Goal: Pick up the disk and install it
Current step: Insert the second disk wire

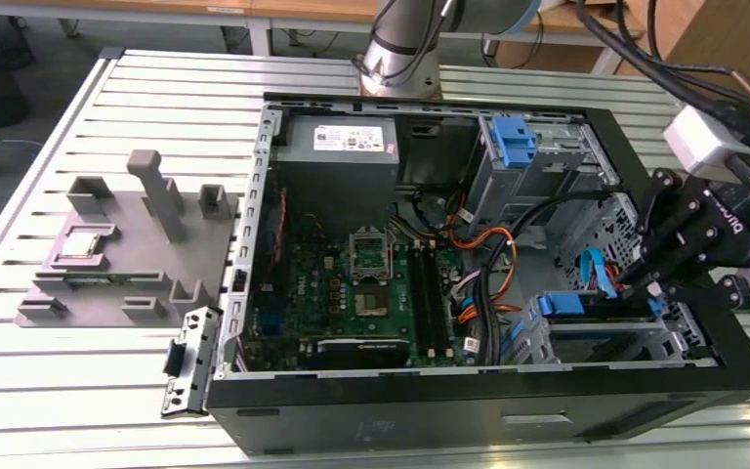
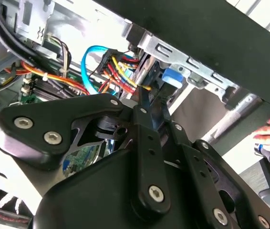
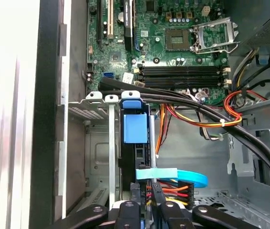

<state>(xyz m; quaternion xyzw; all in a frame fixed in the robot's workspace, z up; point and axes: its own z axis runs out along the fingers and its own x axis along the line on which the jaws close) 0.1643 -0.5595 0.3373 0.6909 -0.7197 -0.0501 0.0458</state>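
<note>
At the exterior view's lower right, the gripper point(image 1: 651, 283) hangs beside the disk point(image 1: 581, 306), already seated edge-up in the case's drive cage point(image 1: 609, 342), fingers pinched near its rear edge, grip uncertain.

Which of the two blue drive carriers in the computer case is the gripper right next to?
The blue carrier in the lower drive cage, at the exterior view's right, directly beside the gripper. The other blue carrier sits in the upper bay near the power supply, away from the gripper.
</note>
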